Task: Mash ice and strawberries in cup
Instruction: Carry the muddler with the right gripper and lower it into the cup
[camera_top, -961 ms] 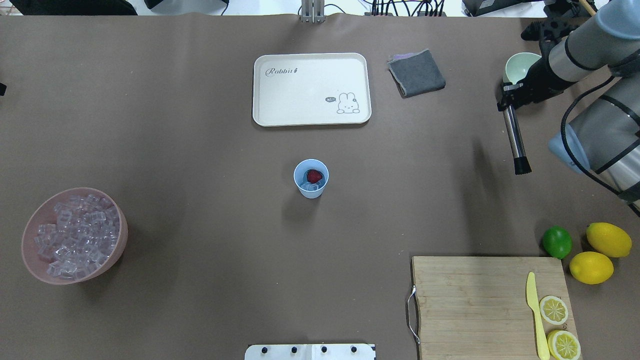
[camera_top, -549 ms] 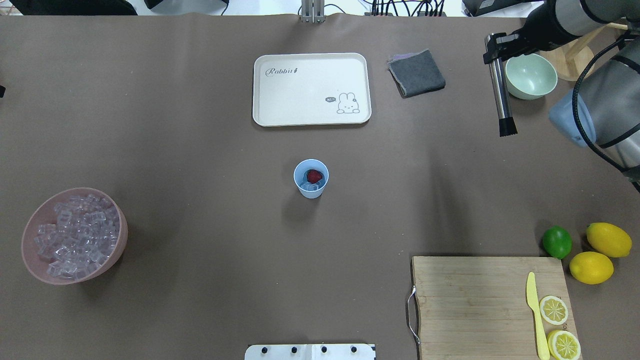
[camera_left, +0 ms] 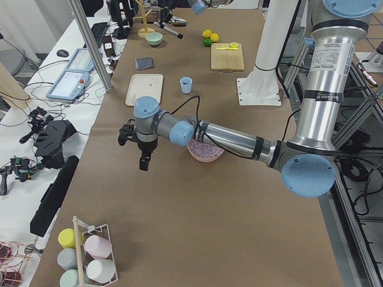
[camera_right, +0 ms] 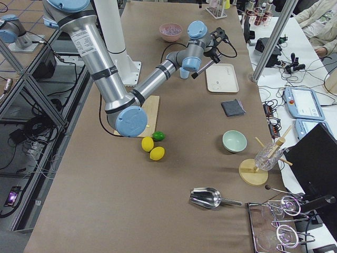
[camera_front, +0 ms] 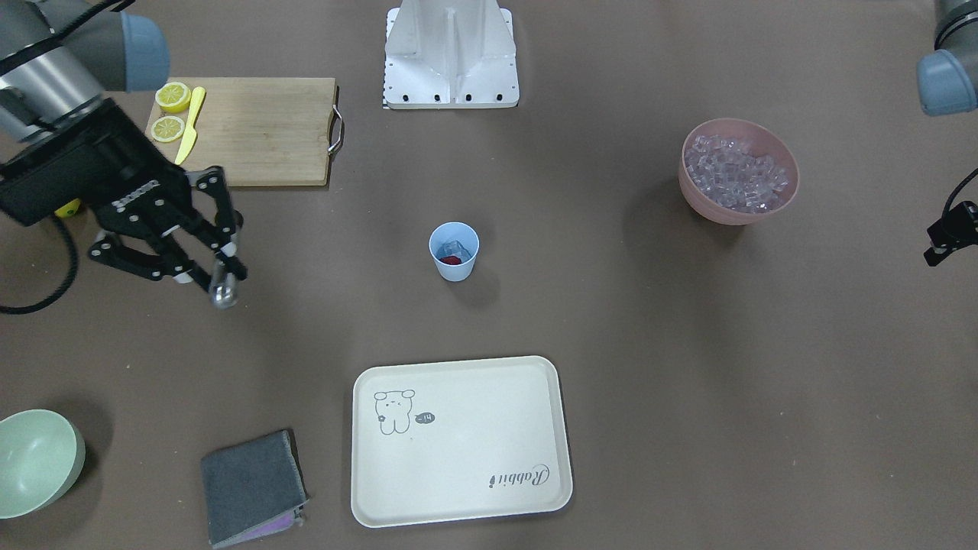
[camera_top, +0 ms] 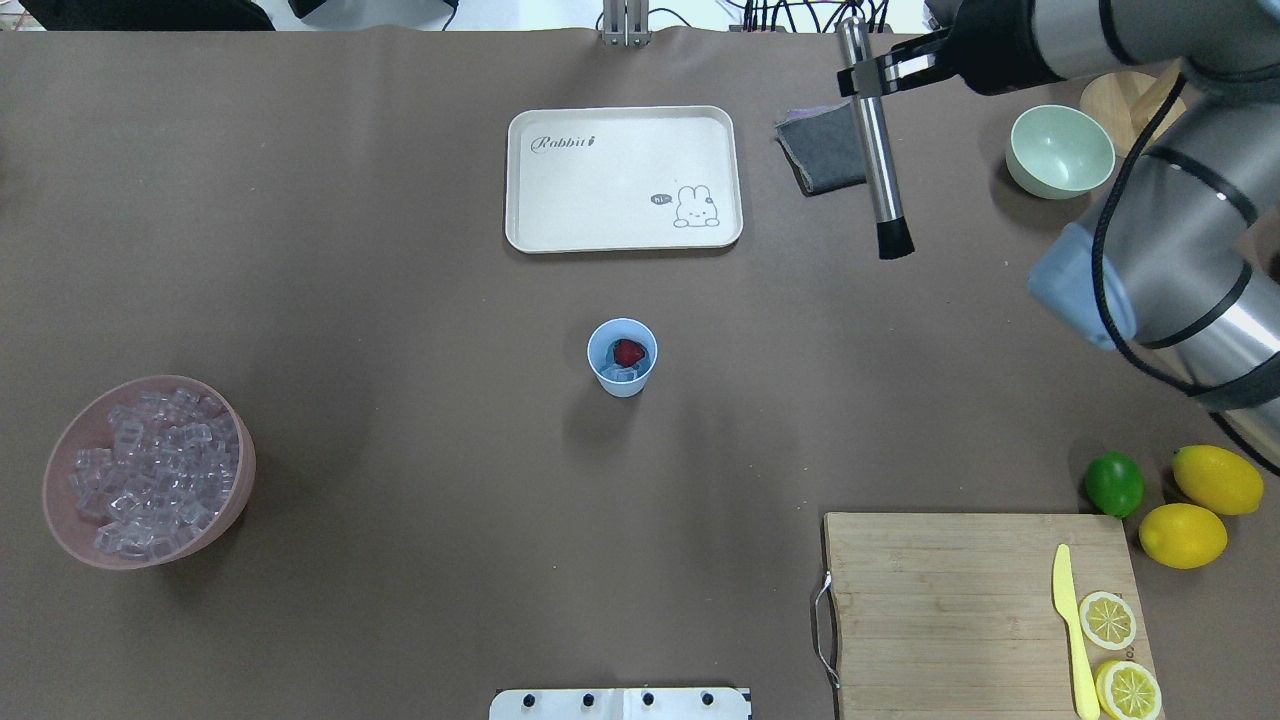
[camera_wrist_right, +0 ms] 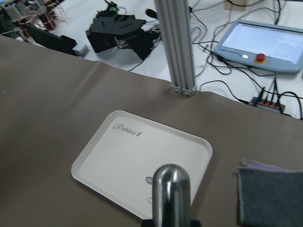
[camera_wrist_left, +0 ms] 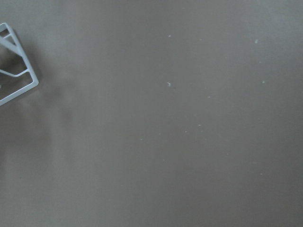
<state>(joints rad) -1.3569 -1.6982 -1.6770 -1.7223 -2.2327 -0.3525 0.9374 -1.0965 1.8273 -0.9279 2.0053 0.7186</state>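
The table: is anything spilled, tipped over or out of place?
Nothing stands out. The cup stands upright with the strawberry and ice inside, nothing spilled around it; the right gripper holds a muddler in the air.

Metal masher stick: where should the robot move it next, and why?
Probably swing the masher over the cup: the right gripper holds it in the air far off to the side, and the strawberry and ice sit inside unmashed.

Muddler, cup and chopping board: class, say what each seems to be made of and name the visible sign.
Muddler: polished metal shaft, bright reflections; matte black tip, perhaps rubber or plastic.
Cup: probably plastic, smooth, uniform light blue.
Chopping board: wood or bamboo, pale strips with grain, no gloss.
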